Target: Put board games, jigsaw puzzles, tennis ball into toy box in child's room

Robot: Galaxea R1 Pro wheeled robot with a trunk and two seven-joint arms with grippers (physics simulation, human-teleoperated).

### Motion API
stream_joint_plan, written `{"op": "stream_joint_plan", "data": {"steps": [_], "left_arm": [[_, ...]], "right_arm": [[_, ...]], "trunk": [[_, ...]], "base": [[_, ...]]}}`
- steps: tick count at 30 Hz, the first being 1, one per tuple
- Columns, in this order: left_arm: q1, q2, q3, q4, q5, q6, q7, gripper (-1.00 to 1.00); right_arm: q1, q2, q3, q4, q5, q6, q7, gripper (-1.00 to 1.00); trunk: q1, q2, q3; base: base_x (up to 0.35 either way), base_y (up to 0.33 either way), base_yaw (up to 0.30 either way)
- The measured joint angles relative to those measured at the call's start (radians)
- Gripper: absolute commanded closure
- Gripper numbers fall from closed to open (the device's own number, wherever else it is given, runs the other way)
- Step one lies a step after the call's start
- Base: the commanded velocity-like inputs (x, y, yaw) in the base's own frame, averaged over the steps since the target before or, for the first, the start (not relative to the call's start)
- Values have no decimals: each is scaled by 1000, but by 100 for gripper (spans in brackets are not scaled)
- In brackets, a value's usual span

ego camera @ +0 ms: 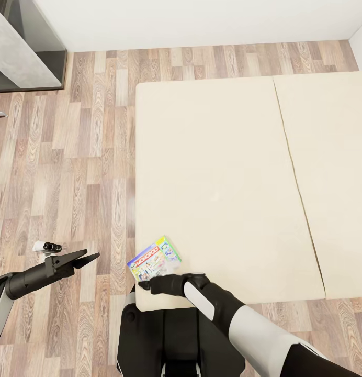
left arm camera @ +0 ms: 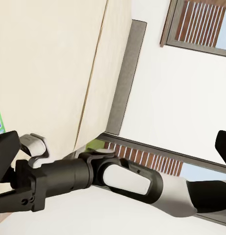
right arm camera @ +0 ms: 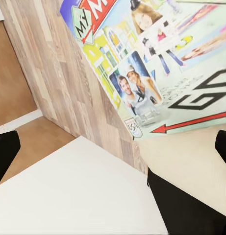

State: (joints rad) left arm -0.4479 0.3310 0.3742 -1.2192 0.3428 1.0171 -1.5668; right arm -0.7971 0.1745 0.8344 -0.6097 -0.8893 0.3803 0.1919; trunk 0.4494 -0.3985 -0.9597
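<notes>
One board game, the white-green Monopoly box (ego camera: 154, 259), lies flat on the beige bed (ego camera: 223, 173) near its front left corner. The right wrist view looks down on its printed lid (right arm camera: 157, 63), which sits right at the mattress edge above the wood floor. My right gripper (ego camera: 144, 285) hovers at the box's near side, open, with its dark fingertips (right arm camera: 5, 154) spread wide and nothing between them. My left gripper (ego camera: 89, 257) is open over the floor, left of the bed corner, holding nothing. The toy box, puzzles and tennis ball are out of view.
Wood-plank floor (ego camera: 81, 167) runs along the bed's left side and its far end. A grey-topped piece of furniture (ego camera: 21, 50) stands at the far left by the white wall. A seam (ego camera: 293, 167) splits the mattress. My own base (ego camera: 170, 335) is against the bed's front edge.
</notes>
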Motion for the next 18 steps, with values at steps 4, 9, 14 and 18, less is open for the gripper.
{"op": "stream_joint_plan", "data": {"steps": [4,9,14,18], "left_arm": [[0,0,0,0,0,0,0,-100],[0,0,0,0,0,0,0,-100],[0,0,0,0,0,0,0,-100],[0,0,0,0,0,0,0,-100]], "right_arm": [[0,0,-1,7,0,14,-2,-100],[0,0,-1,11,0,22,-3,-100],[0,0,-1,12,0,19,-3,-100],[0,0,-1,12,1,11,-2,-100]], "trunk": [[0,0,0],[0,0,0],[0,0,0],[0,0,0]], "base": [[0,0,0],[0,0,0],[0,0,0],[0,0,0]]}}
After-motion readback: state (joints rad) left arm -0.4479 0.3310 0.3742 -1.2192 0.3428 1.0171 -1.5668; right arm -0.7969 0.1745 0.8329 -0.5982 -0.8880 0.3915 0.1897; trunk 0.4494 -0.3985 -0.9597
